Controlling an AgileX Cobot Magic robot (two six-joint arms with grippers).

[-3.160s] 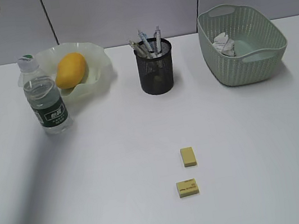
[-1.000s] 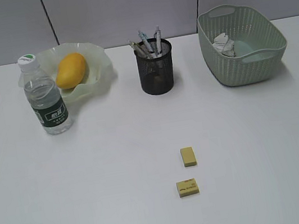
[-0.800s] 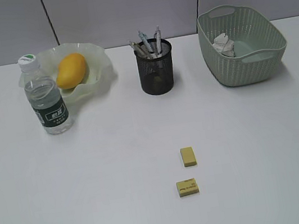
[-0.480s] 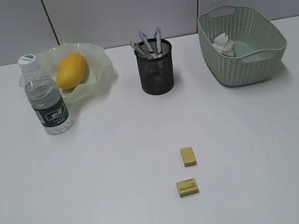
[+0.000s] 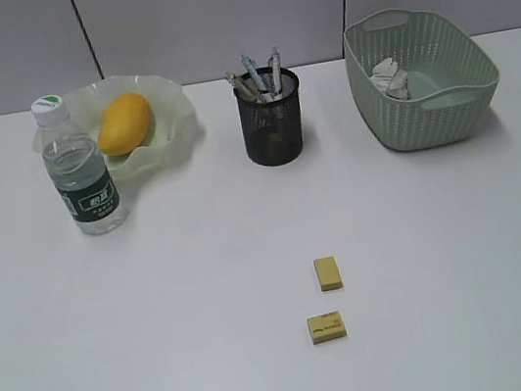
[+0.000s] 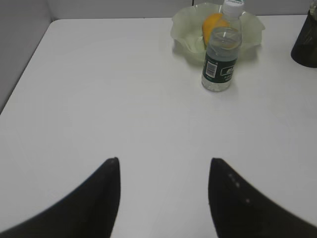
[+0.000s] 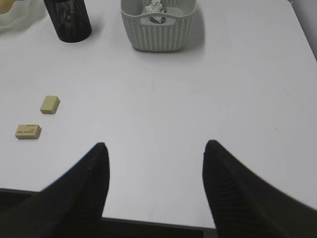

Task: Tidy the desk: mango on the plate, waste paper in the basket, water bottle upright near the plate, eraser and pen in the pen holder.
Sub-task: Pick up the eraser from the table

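Two yellow erasers [image 7: 38, 117] lie loose on the desk [image 5: 161, 320], ahead-left of the empty, spread right gripper [image 7: 154, 148], the nearer arm; left gripper [image 6: 163, 163] likewise spread, empty.

Erasers [image 5: 327, 299] lie alone mid-desk [image 5: 207, 293]; approach unobstructed.

yellow mango [image 5: 123, 122], black mesh pen holder [image 5: 272, 124]

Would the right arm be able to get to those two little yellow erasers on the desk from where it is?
Probably yes. The right gripper is open and empty, and the two erasers lie on bare desk ahead to its left, with nothing between.
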